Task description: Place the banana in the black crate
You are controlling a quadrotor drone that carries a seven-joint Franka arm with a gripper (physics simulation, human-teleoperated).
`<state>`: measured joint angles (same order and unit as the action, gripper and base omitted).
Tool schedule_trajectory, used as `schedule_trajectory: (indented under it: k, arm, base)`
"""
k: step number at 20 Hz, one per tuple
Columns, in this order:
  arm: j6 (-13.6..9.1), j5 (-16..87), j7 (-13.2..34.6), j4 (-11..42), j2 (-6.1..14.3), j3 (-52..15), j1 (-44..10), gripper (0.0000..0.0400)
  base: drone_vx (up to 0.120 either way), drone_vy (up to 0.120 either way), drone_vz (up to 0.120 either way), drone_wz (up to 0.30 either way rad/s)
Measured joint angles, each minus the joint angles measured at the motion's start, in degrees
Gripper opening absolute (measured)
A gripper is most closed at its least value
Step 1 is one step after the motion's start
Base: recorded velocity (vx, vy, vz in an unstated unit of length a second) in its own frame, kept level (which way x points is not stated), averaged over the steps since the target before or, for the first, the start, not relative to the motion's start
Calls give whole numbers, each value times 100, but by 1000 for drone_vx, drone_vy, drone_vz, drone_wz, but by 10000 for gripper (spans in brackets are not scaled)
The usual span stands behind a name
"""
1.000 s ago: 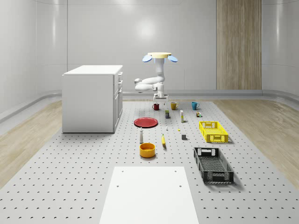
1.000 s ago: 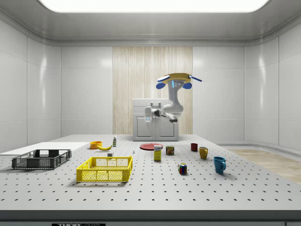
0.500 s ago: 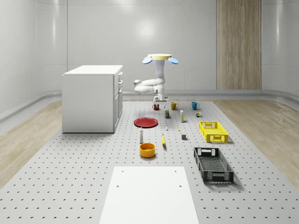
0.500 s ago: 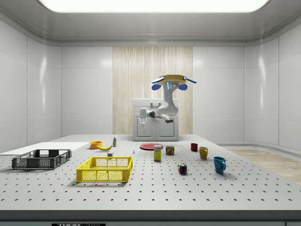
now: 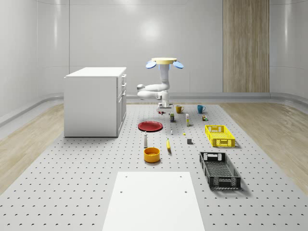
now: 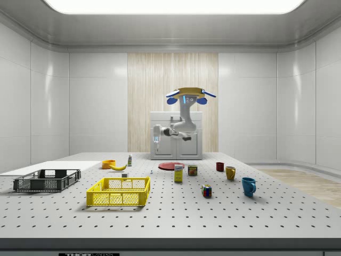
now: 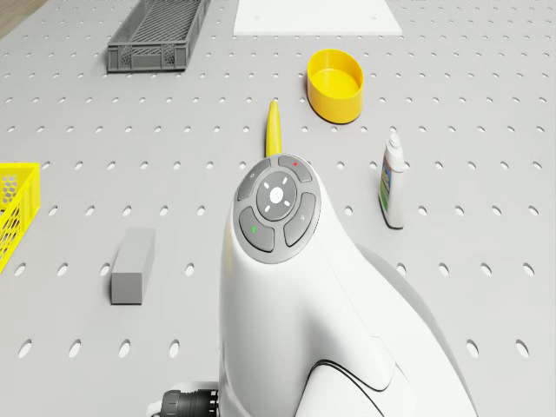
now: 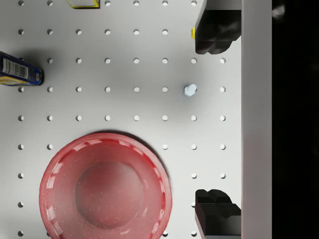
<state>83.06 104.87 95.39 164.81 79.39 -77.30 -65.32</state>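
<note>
The yellow banana (image 5: 168, 145) lies on the perforated table beside an orange bowl; I also see the banana (image 6: 118, 167) from the side and the banana (image 7: 274, 129) past the arm's wrist in the drone view. The black crate (image 5: 220, 170) sits at the near right, and in the side view the crate (image 6: 47, 180) is far left. The drone (image 5: 164, 62) hovers high over the table's far part. My gripper (image 8: 215, 124) hangs open above the table beside the red plate (image 8: 104, 186), nothing between its fingers. From the side, the gripper (image 6: 156, 140) points down, well short of the banana.
A white cabinet (image 5: 95, 101) stands at the back left. A yellow crate (image 5: 219, 135), orange bowl (image 5: 151, 154), small bottle (image 5: 145, 139), grey block (image 7: 133, 266), several mugs and cans, and a white slab (image 5: 154, 199) are spread over the table.
The drone with its arm has shifted toward the side view's left, and the gripper has come along with it, nearer the banana's side of the table. The objects have not moved.
</note>
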Motion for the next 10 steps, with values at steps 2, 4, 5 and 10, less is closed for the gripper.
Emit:
schedule_trajectory:
  k: [2, 4, 5, 10]
  arm:
    - [30, -14, 7, -2, 32, -6, -8, 400]
    - [60, -28, 14, -3, 64, -12, -16, 400]
    - [74, -35, 17, -4, 80, -15, -19, 400]
    - [144, -67, 32, -8, 155, -29, -37, 400]
  base:
    - [120, 0, 0, 0]
    - [120, 0, 0, 0]
    - [120, 0, 0, 0]
    - [120, 0, 0, 0]
